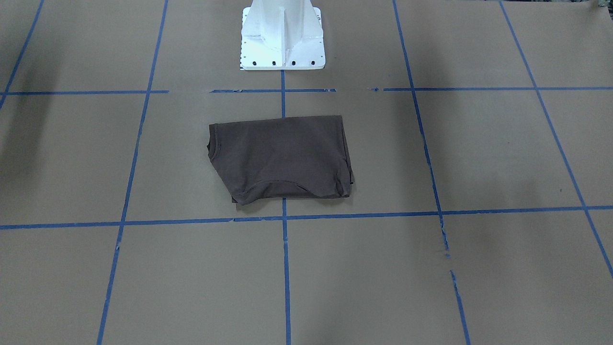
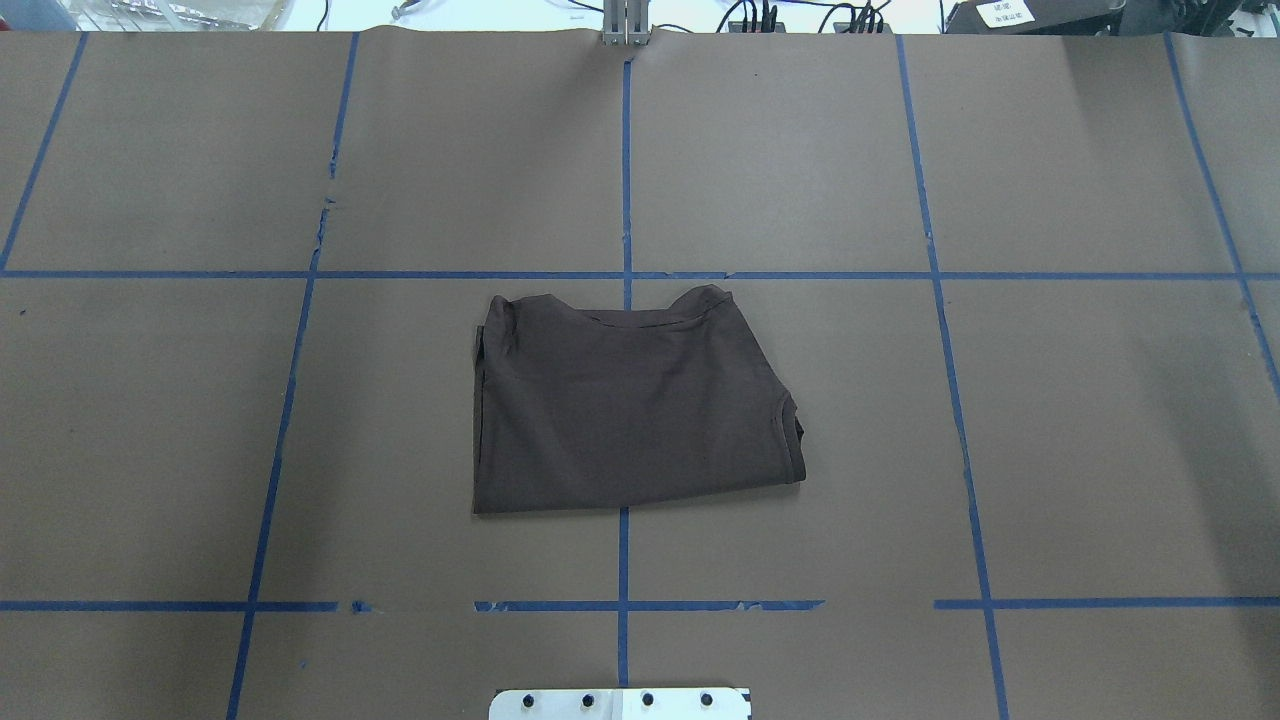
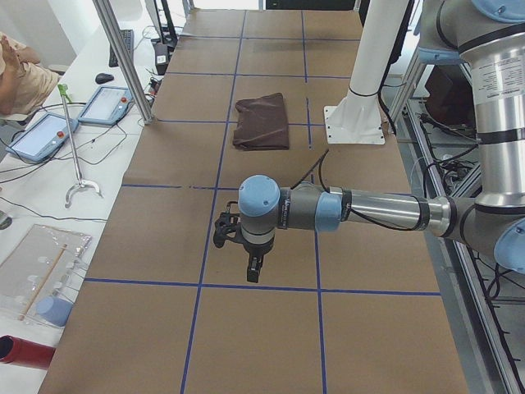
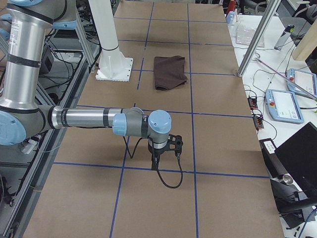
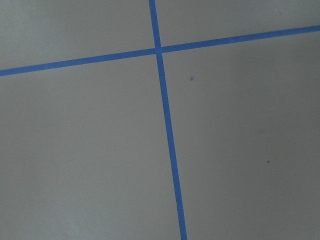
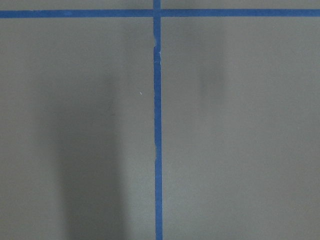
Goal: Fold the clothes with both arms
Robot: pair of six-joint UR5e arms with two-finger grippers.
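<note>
At the left end of the table (image 2: 150, 450), well apart from the cloth: the left arm (image 3: 377, 212), reaching out level over the brown paper, wrist turned down. Beneath the wrist, the left gripper (image 3: 253, 275), pointing down and hanging above the paper close to a blue tape line (image 3: 205, 283). Visible from the side camera alone, so cannot tell the width of its opening; holding no cloth. In the left wrist view, only bare paper and one crossing of tape.

In the middle of the table, the dark brown T-shirt (image 2: 630, 400), folded into a compact, roughly square packet and lying flat. Straddles the centre tape line, between the two cross lines, in front of the white pedestal (image 2: 620, 703) and apart from it. Ribbed collar (image 2: 640, 323) along the far edge, away from the robot. A hemmed sleeve edge (image 2: 790, 430) on the right side. Straight folds along the left side and the near edge. Touched by neither arm.

At the right end, also well apart from the T-shirt: the right arm (image 4: 84, 118), stretched level over the paper, wrist down. Below it, the right gripper (image 4: 155, 159), pointing down near a tape line. Seen only from the side, so cannot tell its opening either; no cloth in it. In the right wrist view, paper, tape and soft shadows.
</note>
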